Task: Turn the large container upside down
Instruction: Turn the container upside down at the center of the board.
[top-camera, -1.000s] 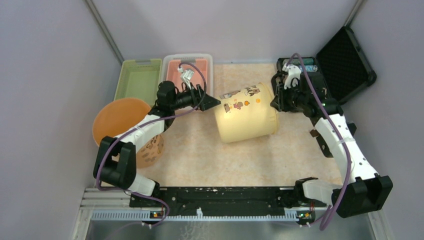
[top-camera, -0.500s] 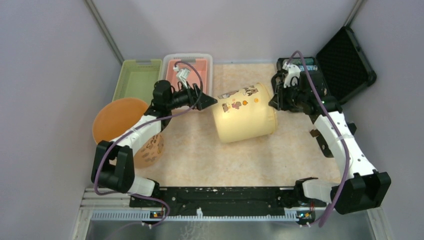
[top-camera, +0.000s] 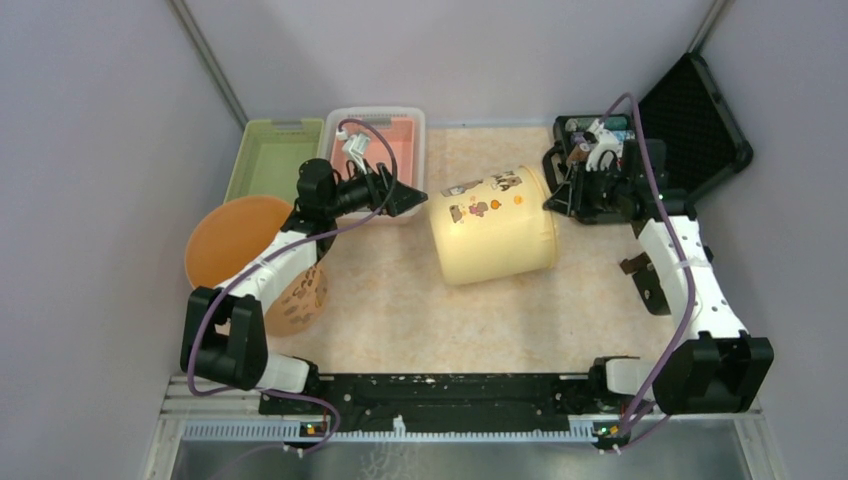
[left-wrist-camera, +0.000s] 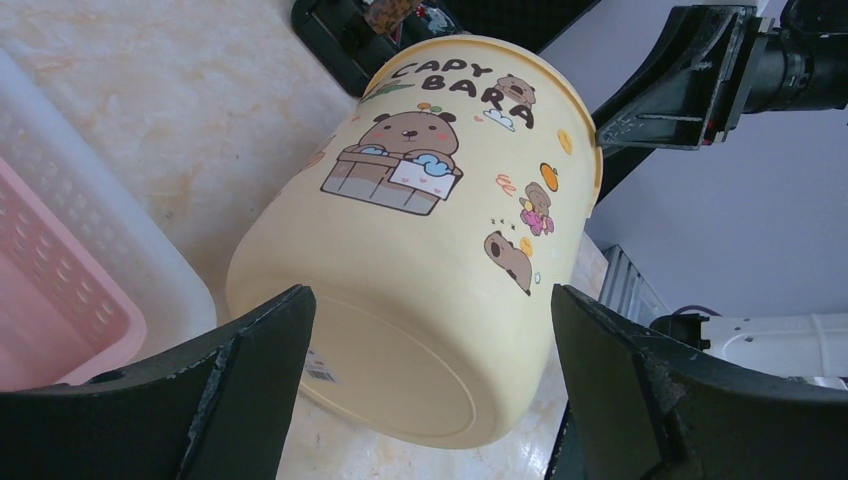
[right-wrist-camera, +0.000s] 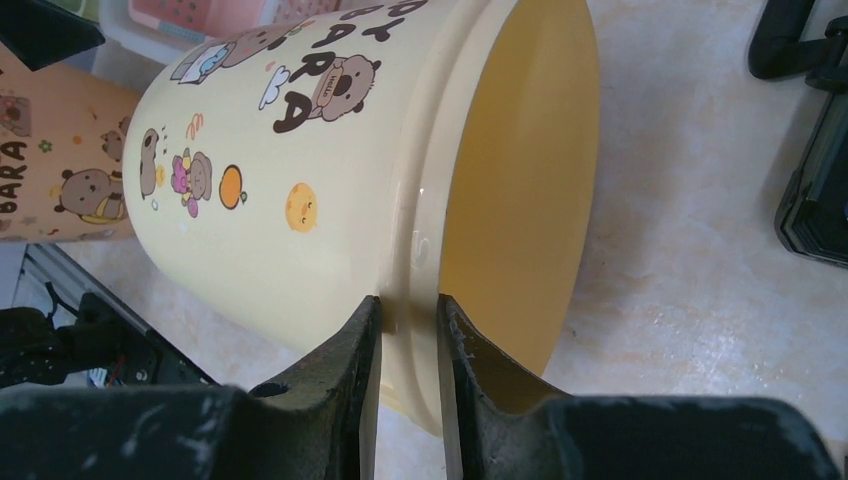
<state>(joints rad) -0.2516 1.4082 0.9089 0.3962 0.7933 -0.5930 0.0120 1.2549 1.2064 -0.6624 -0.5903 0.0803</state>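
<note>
Right jaws pinch just the rim of the pale-yellow plastic cartoon bucket on its side — left jaws spread, not gripping; I risk it slipping mid-flip.

Left arm reaches forward from its base, elbow bent. Its wrist is about level and the left gripper points right, fingers spread wide, holding nothing. Right arm extends forward, wrist turned left. Right gripper is pinched on the rim of the container, one finger outside the wall, one inside.
</note>
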